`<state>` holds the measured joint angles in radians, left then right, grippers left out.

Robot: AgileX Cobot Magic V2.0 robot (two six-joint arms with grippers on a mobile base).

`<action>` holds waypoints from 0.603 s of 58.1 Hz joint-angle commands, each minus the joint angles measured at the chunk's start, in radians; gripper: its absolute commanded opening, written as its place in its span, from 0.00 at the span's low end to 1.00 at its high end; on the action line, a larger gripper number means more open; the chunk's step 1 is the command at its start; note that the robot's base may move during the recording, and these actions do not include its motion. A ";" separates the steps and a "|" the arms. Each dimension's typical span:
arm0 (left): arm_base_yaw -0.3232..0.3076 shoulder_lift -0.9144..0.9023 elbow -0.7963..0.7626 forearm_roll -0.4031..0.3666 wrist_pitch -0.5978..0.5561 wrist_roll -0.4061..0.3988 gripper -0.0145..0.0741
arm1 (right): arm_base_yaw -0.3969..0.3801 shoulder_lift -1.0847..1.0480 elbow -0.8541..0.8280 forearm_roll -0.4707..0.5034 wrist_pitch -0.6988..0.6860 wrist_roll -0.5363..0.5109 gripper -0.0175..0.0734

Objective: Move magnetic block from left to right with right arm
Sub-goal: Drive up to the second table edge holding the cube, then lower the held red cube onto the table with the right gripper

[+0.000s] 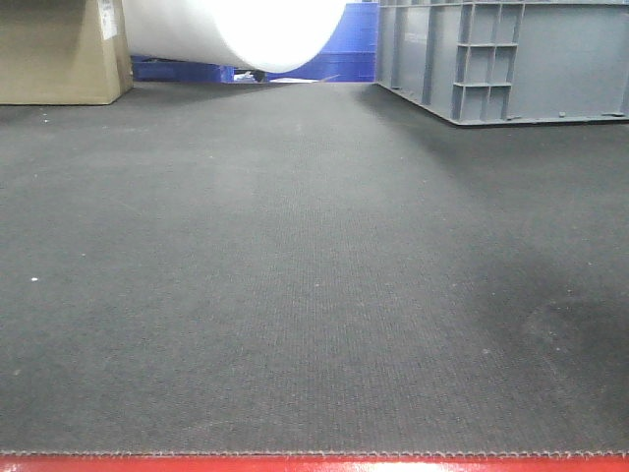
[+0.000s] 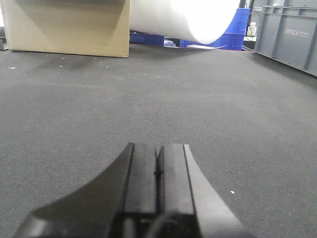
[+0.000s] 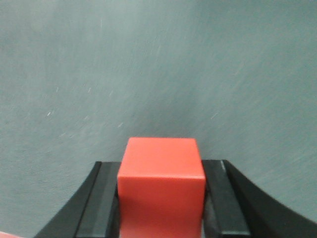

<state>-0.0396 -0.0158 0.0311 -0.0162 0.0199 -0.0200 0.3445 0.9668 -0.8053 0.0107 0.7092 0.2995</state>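
In the right wrist view, the bright-red magnetic block [image 3: 161, 183] sits squeezed between the two black fingers [image 3: 98, 203] of my right gripper [image 3: 161, 171], which is shut on it. Behind the block lies only the blurred grey-green mat [image 3: 158, 69]. In the left wrist view, my left gripper [image 2: 158, 148] is shut with its pads pressed together and nothing between them, well above the dark mat [image 2: 148, 99]. The front view shows neither gripper nor the block, only the dark mat [image 1: 295, 256].
A cardboard box [image 2: 69, 27] stands at the far left, a white roll [image 2: 188, 17] and blue crates [image 2: 233, 37] at the back, a grey plastic crate [image 1: 501, 59] at the far right. A red strip [image 1: 314, 464] borders the mat's front edge.
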 commanded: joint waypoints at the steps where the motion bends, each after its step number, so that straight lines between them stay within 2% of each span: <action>1: -0.005 -0.007 0.010 -0.006 -0.083 -0.001 0.03 | 0.060 0.086 -0.090 -0.061 0.003 0.167 0.61; 9: -0.005 -0.007 0.010 -0.006 -0.083 -0.001 0.03 | 0.176 0.266 -0.219 -0.105 0.141 0.284 0.61; 19: -0.005 -0.007 0.010 -0.006 -0.083 -0.001 0.03 | 0.283 0.485 -0.406 -0.105 0.305 0.320 0.61; 35: -0.005 -0.007 0.010 -0.006 -0.083 -0.001 0.03 | 0.380 0.716 -0.624 -0.092 0.404 0.429 0.61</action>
<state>-0.0396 -0.0158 0.0311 -0.0162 0.0199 -0.0200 0.7080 1.6725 -1.3537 -0.0717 1.0960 0.6901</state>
